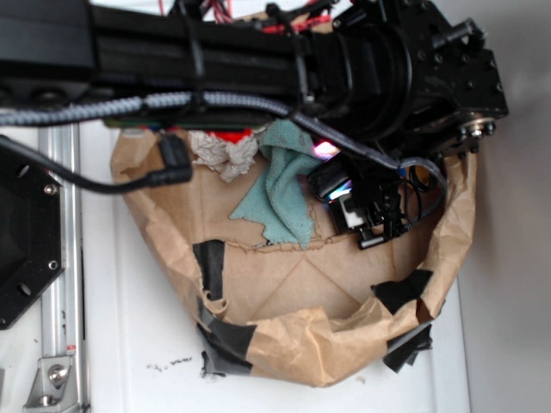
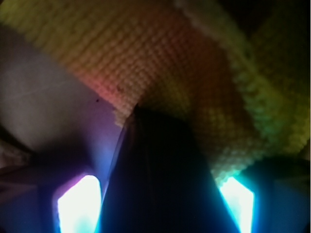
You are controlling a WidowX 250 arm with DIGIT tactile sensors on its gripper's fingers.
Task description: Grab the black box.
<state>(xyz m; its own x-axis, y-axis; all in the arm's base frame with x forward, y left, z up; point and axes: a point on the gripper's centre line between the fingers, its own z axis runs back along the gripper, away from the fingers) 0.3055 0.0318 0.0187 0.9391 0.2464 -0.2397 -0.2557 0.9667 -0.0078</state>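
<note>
Your gripper (image 1: 343, 200) sits low inside the crumpled brown paper nest (image 1: 293, 331), right beside the teal cloth (image 1: 284, 194). From the wrist view, the black box (image 2: 158, 177) fills the gap between the 2 glowing fingers (image 2: 77, 204), which appear closed against its sides, knitted cloth behind it. You won't find any readable writing in either view.

A teal cloth (image 1: 280, 185) lies in a crumpled brown paper tray (image 1: 318, 344) patched with black tape (image 1: 209, 267), beside a grey-white rag (image 1: 219, 151). A black octagonal plate (image 1: 26, 237) sits left on the white bench (image 1: 129, 344).
</note>
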